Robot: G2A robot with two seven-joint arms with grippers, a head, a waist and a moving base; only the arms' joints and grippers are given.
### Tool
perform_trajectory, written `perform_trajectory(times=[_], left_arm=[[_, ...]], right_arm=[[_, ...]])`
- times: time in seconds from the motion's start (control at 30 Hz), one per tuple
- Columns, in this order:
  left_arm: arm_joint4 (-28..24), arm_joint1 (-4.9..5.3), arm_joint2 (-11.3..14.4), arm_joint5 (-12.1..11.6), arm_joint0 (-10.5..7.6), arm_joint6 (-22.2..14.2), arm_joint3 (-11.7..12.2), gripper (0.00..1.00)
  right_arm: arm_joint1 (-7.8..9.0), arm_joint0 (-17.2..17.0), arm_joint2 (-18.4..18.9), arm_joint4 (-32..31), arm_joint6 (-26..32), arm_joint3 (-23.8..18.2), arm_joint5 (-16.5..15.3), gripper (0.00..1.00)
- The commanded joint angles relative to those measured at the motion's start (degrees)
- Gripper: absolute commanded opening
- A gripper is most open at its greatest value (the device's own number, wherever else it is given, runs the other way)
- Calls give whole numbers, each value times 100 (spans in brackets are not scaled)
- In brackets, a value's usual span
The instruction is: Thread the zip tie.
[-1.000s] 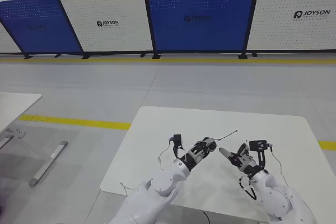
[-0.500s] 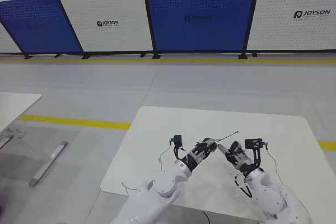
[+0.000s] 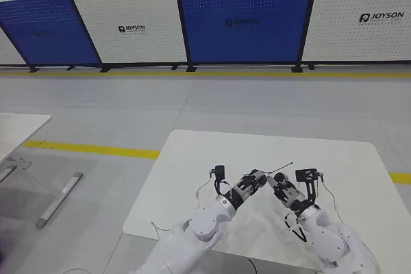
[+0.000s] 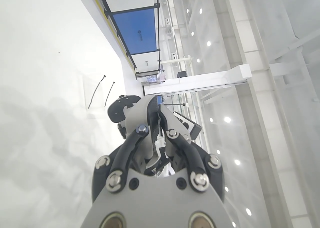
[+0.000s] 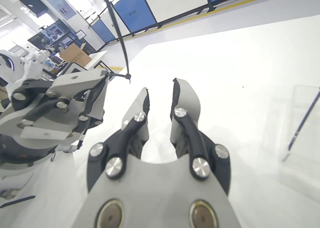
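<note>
A thin black zip tie [image 3: 275, 167] sticks out from my left gripper [image 3: 257, 177], which is shut on it above the white table [image 3: 329, 152]. In the right wrist view the left gripper [image 5: 106, 75] pinches a short stub beside the tie's head, and the strap [image 5: 122, 46] curves up and away. My right gripper [image 3: 278, 180] is close beside the left one. It is open [image 5: 161, 85] with nothing between its fingers, and the tie's head lies just off one fingertip [image 5: 145, 94]. In the left wrist view my own gripper [image 4: 155, 105] is pressed together.
Two spare black zip ties [image 4: 96, 91] [image 4: 109, 94] lie side by side on the table. A clear plastic piece [image 5: 306, 99] with a black zip tie rests on the table beyond my right gripper. A second table [image 3: 7, 133] stands to the left.
My right gripper has moved toward the left one, closing the gap to the zip tie. The left gripper has kept its hold and barely shifted.
</note>
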Motion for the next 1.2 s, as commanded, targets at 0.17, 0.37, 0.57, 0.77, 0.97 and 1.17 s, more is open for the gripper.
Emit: perform_trajectory(times=[0.17, 0.37, 0.57, 0.77, 0.97, 1.17], left_arm=[[31, -23, 59, 62, -84, 28, 106, 0], [68, -43, 124, 106, -132, 35, 166, 0], [74, -53, 141, 119, -152, 44, 212, 0], [123, -62, 167, 108, -156, 56, 241, 0], [170, -64, 185, 97, -151, 16, 260, 0], [181, -66, 187, 81, -141, -1, 257, 0]], right_arm=[[12, -11, -14, 22, -9, -40, -31, 27], [23, -11, -7, 76, -10, -56, -55, 27], [34, -1, -2, 114, -19, -52, -62, 24], [41, 12, -14, 139, -28, -46, -63, 20], [43, 42, -51, 153, -15, -15, -21, 19], [45, 62, -78, 168, -39, 3, -7, 0]])
